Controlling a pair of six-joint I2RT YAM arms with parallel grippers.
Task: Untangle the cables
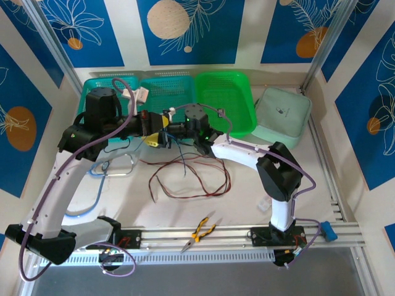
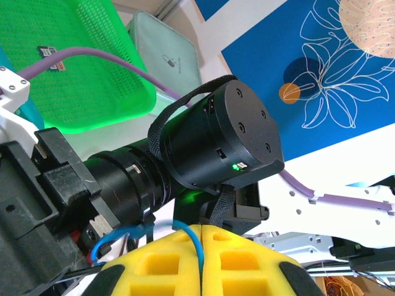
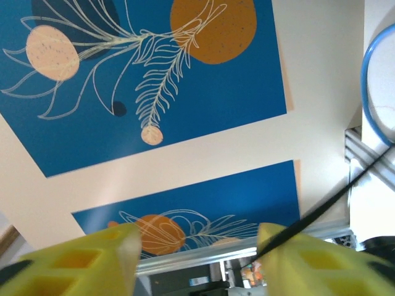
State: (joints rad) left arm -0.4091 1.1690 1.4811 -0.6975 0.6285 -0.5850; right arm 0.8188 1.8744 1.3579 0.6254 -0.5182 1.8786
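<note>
Left fingers [image 2: 160, 265] are clamped shut on a blue cable [image 2: 191, 237]. Right fingers [image 3: 92, 259] gape apart, with a black cable [image 3: 321, 206] crossing one tip, its ends cut off.

The right end effector [image 3: 197, 246] gapes, fingers apart; a black cable [image 3: 327, 203] crosses one fingertip, a light-blue tube [image 3: 368, 105] beyond it.

Bright even daylight, soft faint shadows, close foregrounds blurred in wrist views

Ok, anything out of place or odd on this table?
Only the pliers: they lie slanted across the metal rail at the near edge, away from the cables tangled further back. Nothing looks spilled or broken.
</note>
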